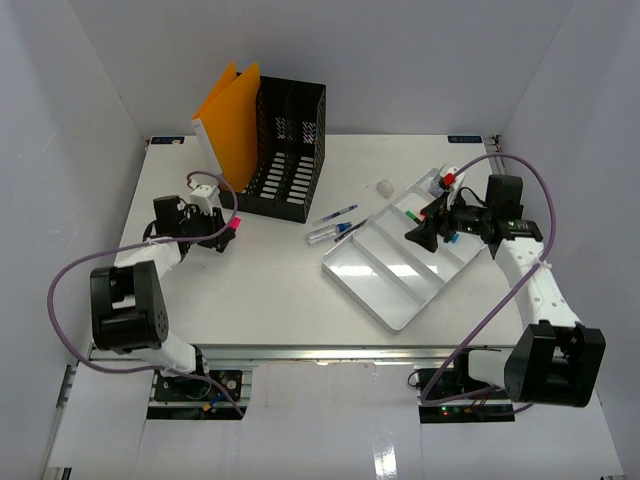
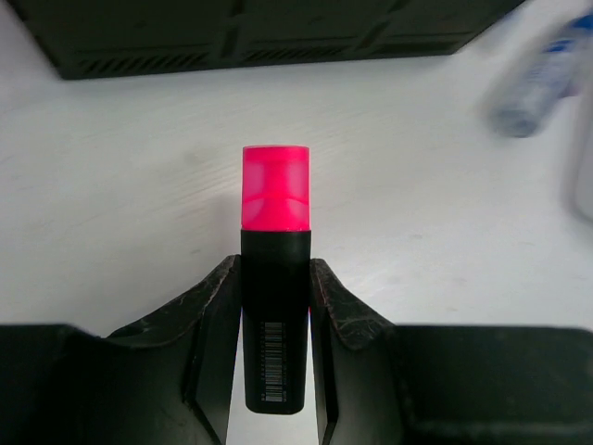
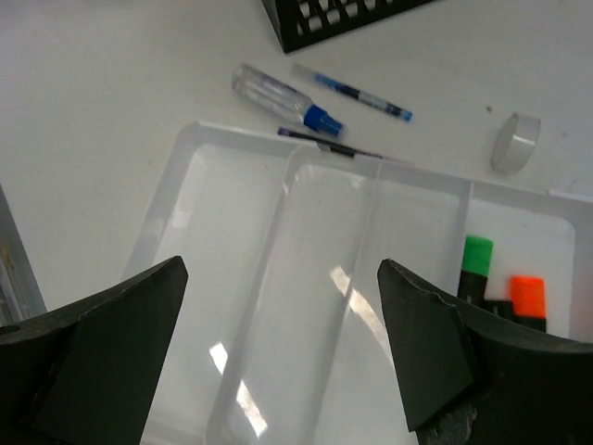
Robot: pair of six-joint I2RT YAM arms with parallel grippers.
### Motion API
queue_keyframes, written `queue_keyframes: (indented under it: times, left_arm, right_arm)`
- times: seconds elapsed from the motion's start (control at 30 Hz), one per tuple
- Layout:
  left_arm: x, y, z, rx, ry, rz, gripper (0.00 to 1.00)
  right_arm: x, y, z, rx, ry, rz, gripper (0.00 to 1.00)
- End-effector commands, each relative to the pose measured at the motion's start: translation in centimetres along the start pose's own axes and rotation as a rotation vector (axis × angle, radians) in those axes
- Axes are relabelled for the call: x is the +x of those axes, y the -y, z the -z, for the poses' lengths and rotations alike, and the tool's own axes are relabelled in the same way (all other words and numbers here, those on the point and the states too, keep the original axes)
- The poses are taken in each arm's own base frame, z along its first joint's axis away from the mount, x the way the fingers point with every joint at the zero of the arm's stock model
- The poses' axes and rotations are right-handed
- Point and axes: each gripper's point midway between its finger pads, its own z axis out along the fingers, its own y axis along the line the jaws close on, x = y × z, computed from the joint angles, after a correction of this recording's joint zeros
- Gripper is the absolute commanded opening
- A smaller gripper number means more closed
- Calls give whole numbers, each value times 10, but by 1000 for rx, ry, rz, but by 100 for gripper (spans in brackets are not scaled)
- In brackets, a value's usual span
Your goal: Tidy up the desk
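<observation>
While left claw [image 2: 275, 269] clenches a pink highlighter [image 2: 274, 199], right claw [image 3: 280, 273] gapes over tray [image 3: 222, 213], barcode [image 2: 272, 362] visible only wrist-side.

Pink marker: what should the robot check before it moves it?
1. Grip: left end effector clamps marker: ok.
2. Lift: marker off desk: cannot tell.
3. Room: tray has a bare compartment: ok.
4. Way: right end effector hangs open over tray: not ok.
</observation>
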Motion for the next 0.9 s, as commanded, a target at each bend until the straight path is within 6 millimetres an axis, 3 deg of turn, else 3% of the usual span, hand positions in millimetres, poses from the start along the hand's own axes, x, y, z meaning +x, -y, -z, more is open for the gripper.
queue_keyframes:
  times: [0.0, 0.13, 0.3, 0.4, 0.5, 0.63, 0.87]
  left_arm:
    - [-47, 104, 41, 325, 253, 74, 13]
    - [-48, 174, 57, 498, 317, 50, 15]
    - [-43, 238, 61, 620, 388, 95, 16]
    - [-45, 262, 53, 647, 411, 84, 16]
    - [-52, 278, 42, 664, 420, 60, 16]
    - [-61, 293, 27, 692, 419, 39, 17]
    - [-74, 308, 9, 708, 419, 5, 17]
  right_arm:
    - [-10, -36, -3, -110, 181, -37, 90]
    - [-23, -56, -16, -248, 227, -127, 99]
    - [-43, -78, -52, -277, 207, -345, 80]
    - [-66, -88, -77, -291, 179, -506, 74]
    - [-78, -87, -95, -281, 152, -656, 75]
    - [-73, -95, -118, -298, 89, -809, 79]
    - [-55, -102, -138, -244, 24, -848, 76]
